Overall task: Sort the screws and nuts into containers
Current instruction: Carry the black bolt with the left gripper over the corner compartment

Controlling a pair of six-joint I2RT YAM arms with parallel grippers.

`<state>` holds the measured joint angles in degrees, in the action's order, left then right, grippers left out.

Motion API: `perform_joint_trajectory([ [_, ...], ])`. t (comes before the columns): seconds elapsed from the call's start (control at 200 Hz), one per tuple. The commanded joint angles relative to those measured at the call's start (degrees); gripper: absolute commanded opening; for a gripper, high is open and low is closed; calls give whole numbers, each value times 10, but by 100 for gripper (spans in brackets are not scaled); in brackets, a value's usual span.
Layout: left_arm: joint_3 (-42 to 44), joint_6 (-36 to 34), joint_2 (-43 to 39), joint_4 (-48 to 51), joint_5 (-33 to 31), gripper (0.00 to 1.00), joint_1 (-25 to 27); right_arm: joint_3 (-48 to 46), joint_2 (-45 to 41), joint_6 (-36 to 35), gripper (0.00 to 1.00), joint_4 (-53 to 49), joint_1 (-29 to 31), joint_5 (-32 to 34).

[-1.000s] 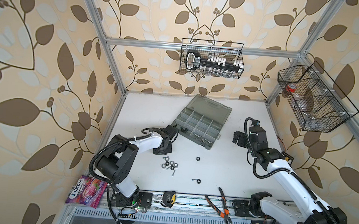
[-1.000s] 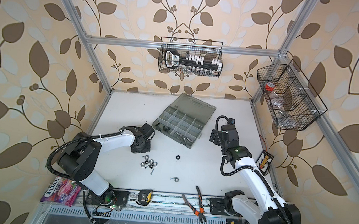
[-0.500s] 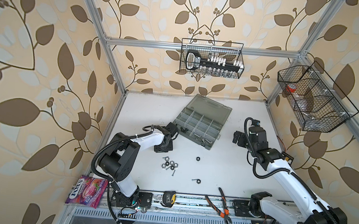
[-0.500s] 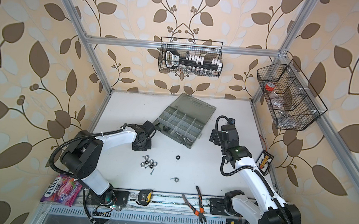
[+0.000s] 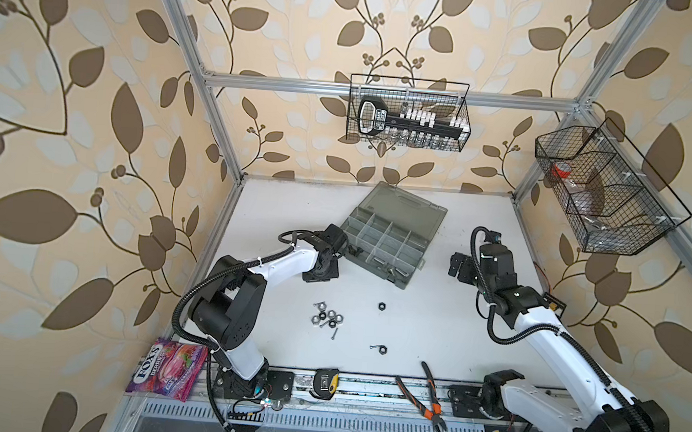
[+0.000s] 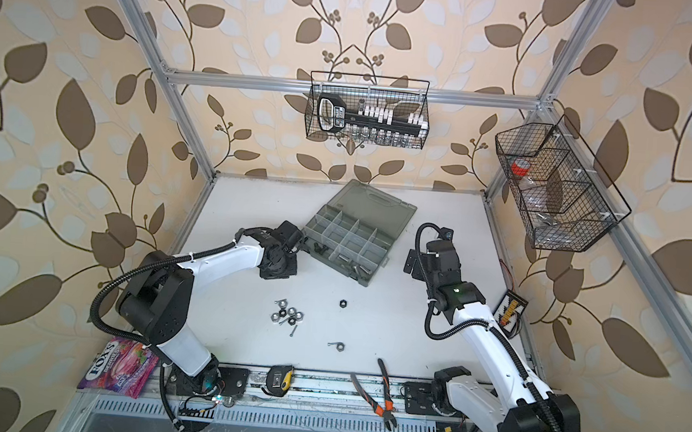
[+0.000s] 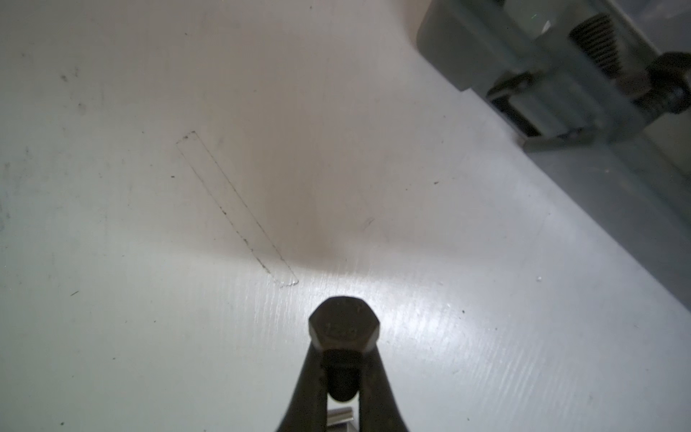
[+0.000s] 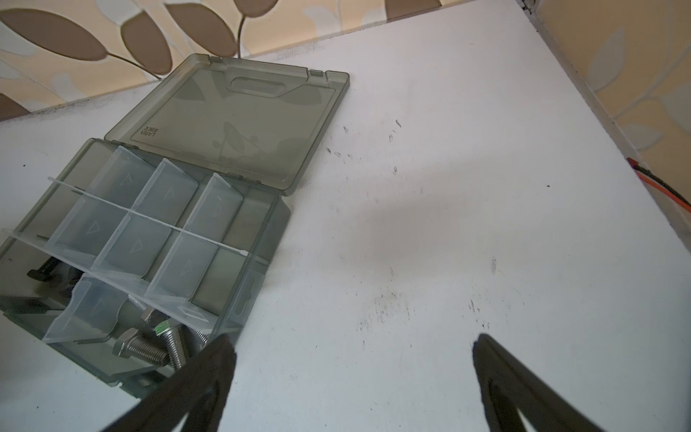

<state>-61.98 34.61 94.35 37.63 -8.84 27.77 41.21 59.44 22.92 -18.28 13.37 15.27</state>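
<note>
A black bolt [image 7: 344, 327] is gripped by the left claw [image 7: 343, 359] near the grey box [image 7: 482, 48]. The right claw [image 8: 351, 348] is spread wide.

The white flat table top [image 7: 149, 224] looks like matt board with fine parallel ribs. It takes a soft shine under the light and carries small dark scuffs. The dark hexagon-headed metal bolt [image 7: 344, 331] has a dull, slightly grainy finish. The grey translucent plastic organiser box [image 8: 239, 123] has a smooth, glossy lid, and its pale dividers [image 8: 168, 194] are frosted. The silver hexagon-headed bolts [image 8: 144, 349] inside it are bright metal with ridged threads. The small silver nuts [image 5: 331, 315] glint. The black wire baskets [image 5: 635, 229] are thin metal mesh. The pink sweets bag [image 5: 167, 367] is glossy printed film.
</note>
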Motion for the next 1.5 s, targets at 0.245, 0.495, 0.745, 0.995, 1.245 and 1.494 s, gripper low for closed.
perform_joint_trajectory([
  [0.245, -86, -2, -12, 11, 51, 5, -1, 9, -6, -3, 100, -6, -3, 12],
  [0.495, -137, -4, 4, 8, 82, 4, 1, 11, -9, -2, 100, -9, -2, 19],
  [0.745, -215, -14, 67, 0, 98, 4, 11, 14, -11, -1, 100, -10, -3, 20],
  [0.995, -303, -27, 156, 10, 105, 5, 18, 13, -18, 0, 99, -12, -3, 24],
  [1.245, -338, -34, 216, 10, 113, 6, 24, 13, -10, 0, 100, -11, -2, 26],
  [1.494, -345, -35, 243, 2, 136, 11, 30, 10, -11, 2, 100, -12, -3, 26],
])
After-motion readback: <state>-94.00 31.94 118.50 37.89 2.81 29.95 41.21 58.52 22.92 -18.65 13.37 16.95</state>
